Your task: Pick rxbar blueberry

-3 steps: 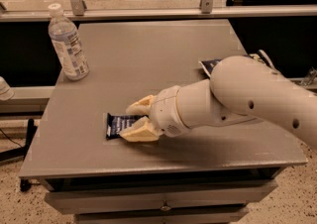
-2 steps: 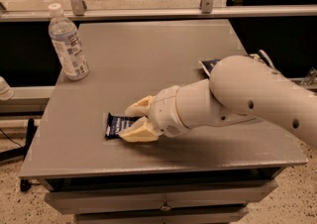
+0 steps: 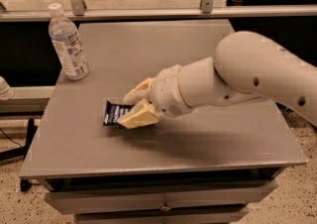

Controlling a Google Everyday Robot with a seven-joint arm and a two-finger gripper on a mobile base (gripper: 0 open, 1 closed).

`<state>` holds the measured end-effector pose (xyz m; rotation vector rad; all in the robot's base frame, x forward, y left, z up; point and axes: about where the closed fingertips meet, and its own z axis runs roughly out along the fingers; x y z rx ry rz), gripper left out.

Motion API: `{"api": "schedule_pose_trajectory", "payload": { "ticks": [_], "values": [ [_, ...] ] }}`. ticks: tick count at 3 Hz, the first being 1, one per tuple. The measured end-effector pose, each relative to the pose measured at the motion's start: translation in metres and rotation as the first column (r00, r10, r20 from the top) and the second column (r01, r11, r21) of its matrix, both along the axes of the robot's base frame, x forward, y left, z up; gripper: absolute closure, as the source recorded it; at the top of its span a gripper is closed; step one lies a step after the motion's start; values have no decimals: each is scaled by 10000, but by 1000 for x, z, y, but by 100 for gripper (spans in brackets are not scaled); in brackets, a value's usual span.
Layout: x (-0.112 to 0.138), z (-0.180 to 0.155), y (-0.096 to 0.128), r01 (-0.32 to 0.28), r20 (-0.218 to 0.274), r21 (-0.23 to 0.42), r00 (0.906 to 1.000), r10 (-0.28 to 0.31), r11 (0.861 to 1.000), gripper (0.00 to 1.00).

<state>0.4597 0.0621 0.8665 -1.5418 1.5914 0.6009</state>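
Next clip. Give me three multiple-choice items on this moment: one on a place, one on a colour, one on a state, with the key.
1. Where over the table is the gripper?
A. At the far right corner.
B. Low at the rxbar blueberry, near the front left.
C. High above the middle.

2. What colour is the rxbar blueberry's wrapper?
A. Red.
B. Dark blue.
C. Yellow.

3. How is the water bottle?
A. Upright, with its cap on.
B. Tipped on its side.
C. Held in the gripper.

Key:
1. B, the gripper sits at the bar's right end, close to the tabletop.
2. B, the flat wrapper shows navy with white print.
3. A, it stands at the far left, white cap on top.
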Motion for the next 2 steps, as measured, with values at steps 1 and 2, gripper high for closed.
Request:
{"api": "schedule_pose_trajectory", "payload": {
  "ticks": [1, 2],
  "values": [
    [27, 36, -5, 30, 752, 266, 9972, -50, 9996, 100],
    [48, 63, -10, 106, 1268, 991, 9917, -232, 9950, 100]
  ]
}}
